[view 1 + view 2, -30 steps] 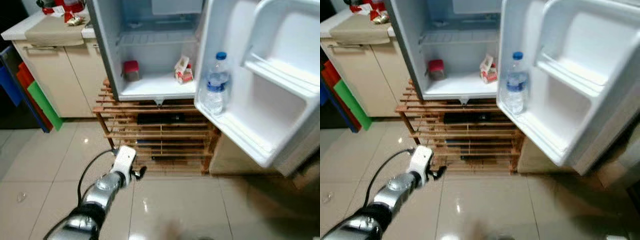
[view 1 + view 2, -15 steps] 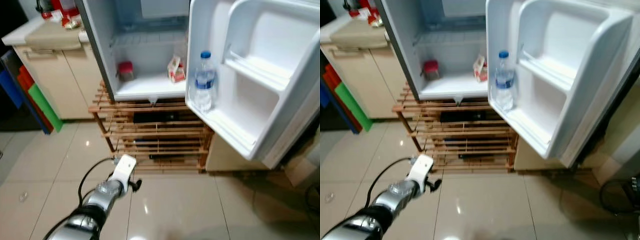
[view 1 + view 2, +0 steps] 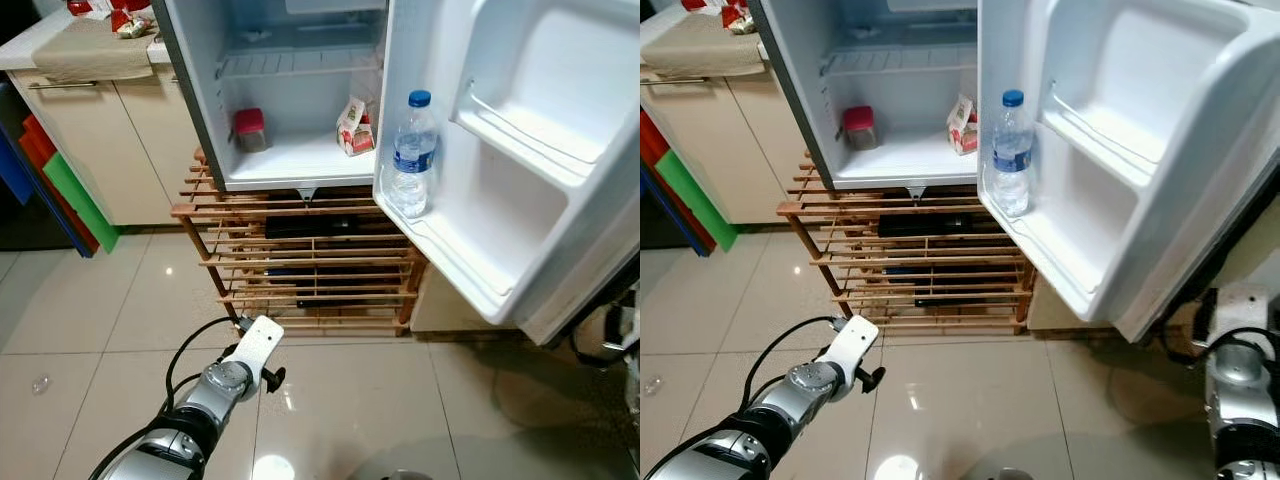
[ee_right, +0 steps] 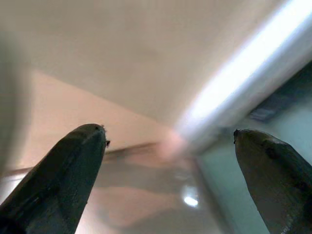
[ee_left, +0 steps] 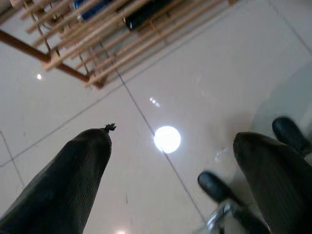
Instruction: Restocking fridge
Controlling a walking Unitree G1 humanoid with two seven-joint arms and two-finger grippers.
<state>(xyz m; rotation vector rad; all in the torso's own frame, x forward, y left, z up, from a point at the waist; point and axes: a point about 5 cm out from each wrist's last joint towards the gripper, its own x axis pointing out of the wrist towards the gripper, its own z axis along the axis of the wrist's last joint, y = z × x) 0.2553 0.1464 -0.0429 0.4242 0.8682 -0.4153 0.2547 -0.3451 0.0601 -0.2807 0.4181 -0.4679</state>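
White fridge door [image 3: 520, 170] hangs wide; both my tools, left tool [image 5: 170, 161] and right tool [image 4: 168, 161], are spread empty, so walking in risks clipping it.

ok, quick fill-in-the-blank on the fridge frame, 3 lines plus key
1. The water bottle stands in the fridge ____ shelf.
2. The fridge sits on a ____ slatted rack.
3. The left gripper hangs over the tiled ____, fingers apart.

Missing words: door; wooden; floor
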